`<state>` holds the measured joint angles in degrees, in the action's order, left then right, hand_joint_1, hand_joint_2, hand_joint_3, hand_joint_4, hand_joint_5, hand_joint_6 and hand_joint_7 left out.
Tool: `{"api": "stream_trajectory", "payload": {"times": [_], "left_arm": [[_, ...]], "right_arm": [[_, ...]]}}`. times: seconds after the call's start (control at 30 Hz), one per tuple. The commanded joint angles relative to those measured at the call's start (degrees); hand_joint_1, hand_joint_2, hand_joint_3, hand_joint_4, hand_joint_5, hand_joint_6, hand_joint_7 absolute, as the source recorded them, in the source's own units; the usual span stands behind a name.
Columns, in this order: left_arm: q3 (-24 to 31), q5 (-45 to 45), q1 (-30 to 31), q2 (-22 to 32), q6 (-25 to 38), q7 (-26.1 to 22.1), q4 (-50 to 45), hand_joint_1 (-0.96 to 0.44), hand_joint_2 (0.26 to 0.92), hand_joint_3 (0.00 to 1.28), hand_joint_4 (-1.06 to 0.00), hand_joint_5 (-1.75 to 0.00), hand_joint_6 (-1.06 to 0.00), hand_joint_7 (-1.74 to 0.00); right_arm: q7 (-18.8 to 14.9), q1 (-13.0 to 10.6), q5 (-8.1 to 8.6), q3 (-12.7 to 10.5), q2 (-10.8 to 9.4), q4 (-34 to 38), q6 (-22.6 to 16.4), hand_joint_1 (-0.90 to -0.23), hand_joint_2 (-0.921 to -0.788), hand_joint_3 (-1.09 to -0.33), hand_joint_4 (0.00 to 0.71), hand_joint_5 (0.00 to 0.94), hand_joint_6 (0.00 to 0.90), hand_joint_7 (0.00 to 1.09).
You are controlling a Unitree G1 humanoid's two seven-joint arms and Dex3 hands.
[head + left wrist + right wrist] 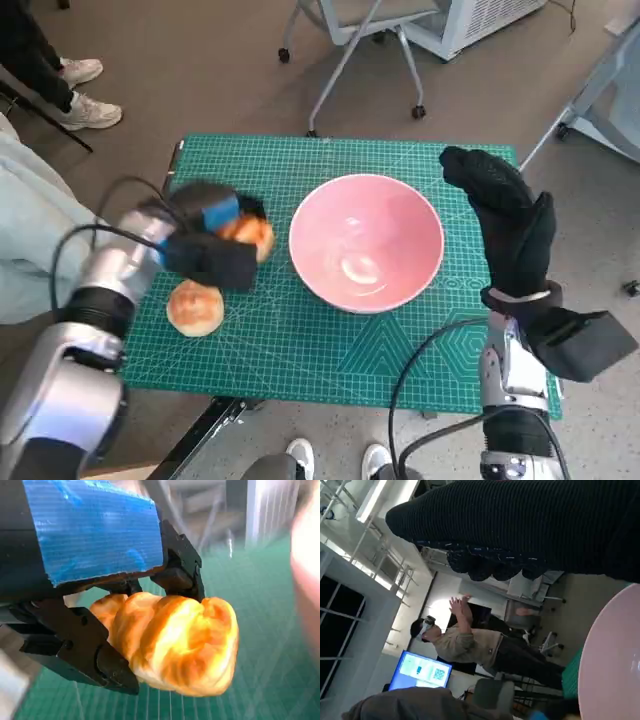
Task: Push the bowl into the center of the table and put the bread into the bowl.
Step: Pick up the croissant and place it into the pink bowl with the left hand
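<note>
Up close, left hand (95, 580) clamped around a golden bread roll (175, 645), black fingers (182, 575) over its top and another (95, 655) under its side, roll lifted clear of the green cutting mat (330, 340). Long axis of that roll running roughly toward the pink bowl (367, 240), its lobed end nearest the bowl. Just beside the bowl's rim in the head view, not yet over it. Second bread roll (195, 308) lying flat on the mat, near the bowl and on the near side of the left hand. Right hand (505, 225) in its black glove held flat, fingers straight and together, gripping nothing, well higher than the bowl's opposite rim and clear of it. Beyond the bowl, chair legs on castors (350, 60) on the floor. Person (470, 645) with raised hands seen past the glove.
</note>
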<state>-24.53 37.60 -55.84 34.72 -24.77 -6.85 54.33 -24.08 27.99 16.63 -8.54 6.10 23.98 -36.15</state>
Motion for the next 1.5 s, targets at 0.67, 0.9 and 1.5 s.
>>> {"api": "stream_trajectory", "payload": {"times": [0.67, 0.9, 1.5], "left_arm": [[9.30, -7.68, 7.12, -4.42, -1.79, -0.80, -37.99, 0.00, 0.902, 0.00, -0.81, -1.02, -0.72, -1.08], [6.52, -5.26, 5.20, -7.92, -1.46, -2.67, -35.89, 0.00, 0.897, 0.00, -0.83, -1.00, -0.74, -1.06], [-0.15, -3.14, -1.08, -17.22, -3.37, -3.07, -14.09, 0.00, 0.920, 0.07, -0.70, -1.16, -0.61, -1.17]], "right_arm": [[-0.22, -0.04, 0.09, 0.60, -1.40, 2.46, 0.30, -0.645, -0.921, -0.733, 0.205, 0.001, 0.123, 0.50], [-0.37, -0.34, 0.49, 0.46, -1.30, 2.30, 0.49, -0.651, -0.921, -0.734, 0.206, 0.001, 0.124, 0.49], [-0.19, -2.13, 0.80, -0.06, -0.51, 0.33, 0.15, -0.645, -0.921, -0.738, 0.205, 0.000, 0.124, 0.49]]}}
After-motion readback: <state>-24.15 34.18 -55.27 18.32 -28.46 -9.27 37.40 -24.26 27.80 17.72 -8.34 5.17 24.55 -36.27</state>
